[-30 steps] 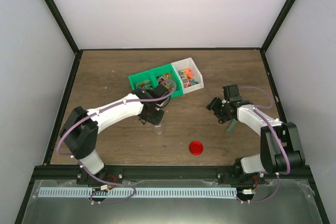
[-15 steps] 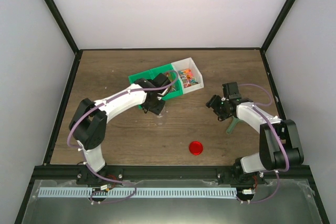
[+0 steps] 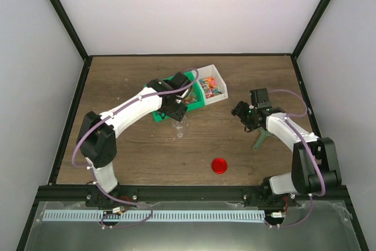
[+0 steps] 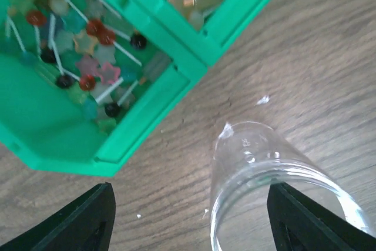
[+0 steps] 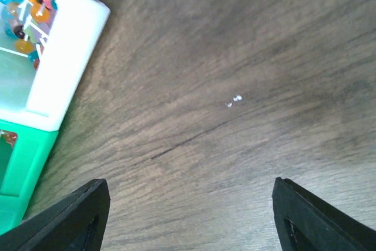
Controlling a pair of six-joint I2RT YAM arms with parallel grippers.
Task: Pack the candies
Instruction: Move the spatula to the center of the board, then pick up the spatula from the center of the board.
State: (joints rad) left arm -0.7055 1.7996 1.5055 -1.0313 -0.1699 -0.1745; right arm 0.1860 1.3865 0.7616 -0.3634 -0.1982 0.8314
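Note:
The candies (image 3: pixel 210 85) lie in a white bin (image 3: pixel 218 75) and in the adjoining green bin (image 3: pixel 157 116) at mid-table. In the left wrist view the candies (image 4: pixel 88 57) fill the green bin's compartments (image 4: pixel 147 110). A small clear jar (image 3: pixel 179 129) stands on the wood just near of the green bin. My left gripper (image 3: pixel 178 116) hovers over it, open. The jar (image 4: pixel 276 186) sits between the fingers, close to the right finger (image 4: pixel 311 224), and the left finger is well clear of it. My right gripper (image 3: pixel 239 113) is open over bare wood (image 5: pixel 191 183), right of the white bin (image 5: pixel 64 51).
A round red lid (image 3: pixel 219 165) lies on the table nearer the front, between the arms. A dark green tool (image 3: pixel 259 140) lies beside the right arm. Black frame posts and white walls bound the table.
My left gripper opened and moved away from me toward the green bin, leaving the jar standing. My right gripper opened slightly wider and shifted little.

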